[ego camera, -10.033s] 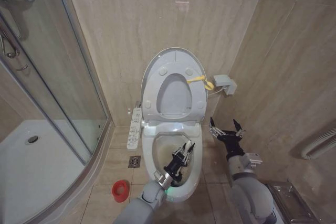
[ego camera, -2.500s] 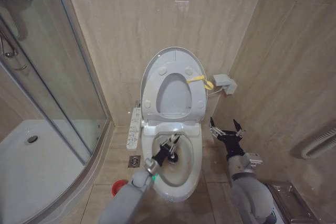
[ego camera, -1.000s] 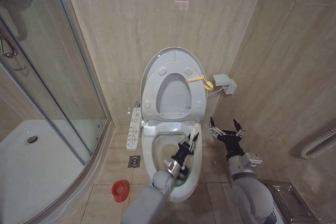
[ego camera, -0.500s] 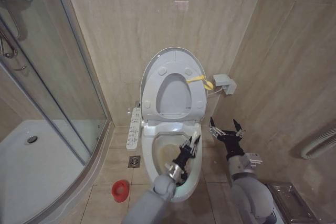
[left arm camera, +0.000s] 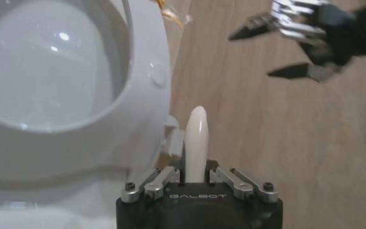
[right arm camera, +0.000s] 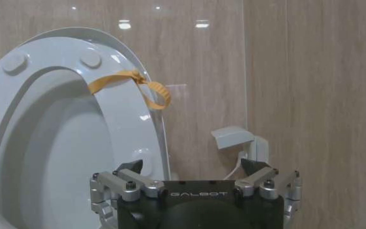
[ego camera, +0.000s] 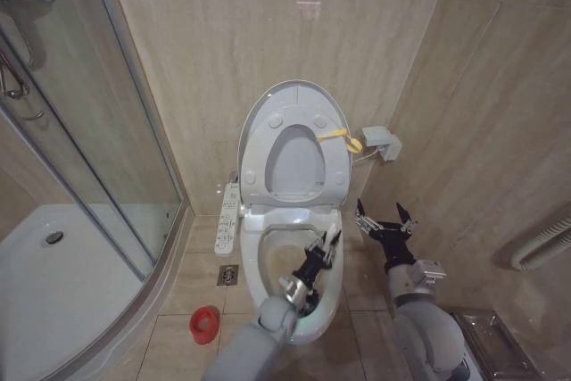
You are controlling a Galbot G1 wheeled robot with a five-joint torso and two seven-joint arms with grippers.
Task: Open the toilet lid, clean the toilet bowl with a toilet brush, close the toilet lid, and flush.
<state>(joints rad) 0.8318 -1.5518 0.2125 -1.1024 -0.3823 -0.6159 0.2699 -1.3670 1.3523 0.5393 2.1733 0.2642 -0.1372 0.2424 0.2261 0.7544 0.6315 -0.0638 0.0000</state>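
Note:
The toilet lid (ego camera: 294, 165) stands raised against the wall, with the white seat ring (ego camera: 264, 136) folded up in front of it. Below, the toilet bowl (ego camera: 270, 260) shows yellowish stains inside. My left gripper (ego camera: 318, 258) hangs over the right side of the bowl, shut on the toilet brush; its white handle (ego camera: 332, 237) sticks up past the fingers. The bristle head is hidden under the gripper. In the left wrist view the handle (left arm camera: 196, 138) rises from the left gripper (left arm camera: 194, 177). My right gripper (ego camera: 384, 219) waits open to the right of the toilet, off the floor, facing the raised lid (right arm camera: 122, 129).
A small red cup holder (ego camera: 205, 324) sits on the floor left of the bowl. A glass shower screen (ego camera: 107, 149) closes off the left. A control panel (ego camera: 229, 218) hangs beside the seat, a yellow strap (right arm camera: 132, 82) loops on its edge, and a wall box (right arm camera: 237, 139) sits right.
The left gripper has swept the brush from the bowl's left rear across to its right side, and has barely shifted in the last half second. The right arm has stayed still.

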